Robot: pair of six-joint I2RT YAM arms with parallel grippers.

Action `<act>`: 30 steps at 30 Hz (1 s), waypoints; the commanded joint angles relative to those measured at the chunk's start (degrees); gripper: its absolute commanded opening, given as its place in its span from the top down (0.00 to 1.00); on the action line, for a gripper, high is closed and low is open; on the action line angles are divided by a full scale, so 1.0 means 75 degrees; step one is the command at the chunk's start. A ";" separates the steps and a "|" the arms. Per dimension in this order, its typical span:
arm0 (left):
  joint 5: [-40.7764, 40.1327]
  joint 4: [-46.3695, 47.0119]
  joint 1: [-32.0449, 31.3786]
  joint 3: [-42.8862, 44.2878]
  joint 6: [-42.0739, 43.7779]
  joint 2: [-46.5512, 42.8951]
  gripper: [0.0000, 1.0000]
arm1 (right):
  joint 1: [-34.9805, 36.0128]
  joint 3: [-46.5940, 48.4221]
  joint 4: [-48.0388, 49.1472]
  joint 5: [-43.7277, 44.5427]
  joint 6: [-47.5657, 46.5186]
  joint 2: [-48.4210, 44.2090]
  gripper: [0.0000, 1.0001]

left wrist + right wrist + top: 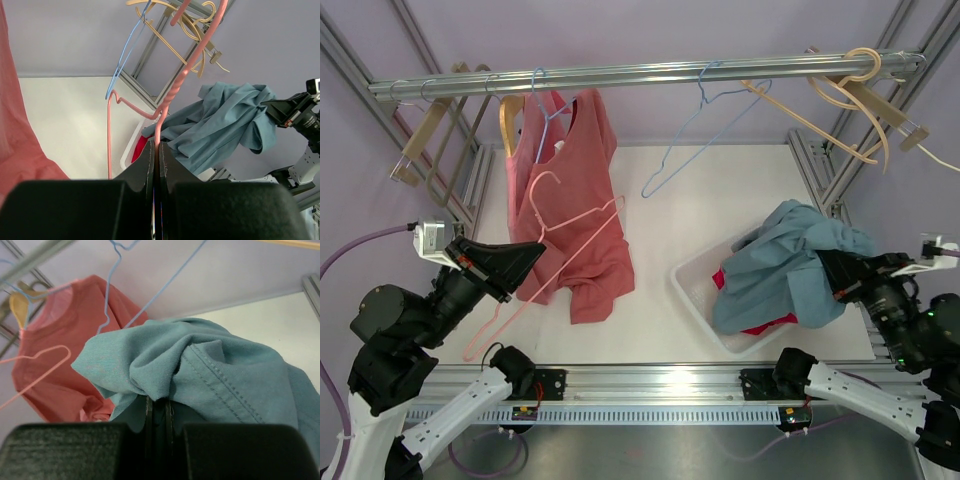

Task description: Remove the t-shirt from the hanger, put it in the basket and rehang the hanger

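A white bench (720, 200) lies beneath both arms. A red shirt (570, 190) hangs just beyond the left gripper (156, 150). The right gripper (158, 407) is clamped on a bunched teal t-shirt (790, 265), with a white bin (695, 290) below it. The left gripper is pinched tight on a pink wire hanger (173, 94), well apart from the t-shirt.

salmon-red t-shirt (582, 250), pink hanger (174, 91), teal-blue t-shirt (790, 262), white bin (692, 290), lilac wall (720, 30)
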 commanded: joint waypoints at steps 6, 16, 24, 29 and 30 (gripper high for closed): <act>0.0084 0.0580 0.0026 0.0004 0.0111 0.0033 1.00 | -0.0027 -0.1127 -0.0741 0.1051 0.1189 0.0541 1.00; 0.0002 0.0592 0.0026 0.0132 0.0251 0.0420 1.00 | -0.0027 -0.3470 -0.0462 0.1824 0.4083 0.2391 1.00; -0.0021 0.0569 0.0026 0.0613 0.0462 0.1262 1.00 | -0.0226 -0.5589 0.1061 0.0853 0.6203 0.3249 1.00; -0.0477 0.0568 0.0026 0.0823 0.0708 0.1767 1.00 | -0.0227 -0.5828 0.0667 0.0793 0.6781 0.2993 0.92; -0.0606 0.0580 0.0026 0.0859 0.0778 0.1861 1.00 | -0.0226 -0.5653 0.0514 0.0875 0.6584 0.2818 0.85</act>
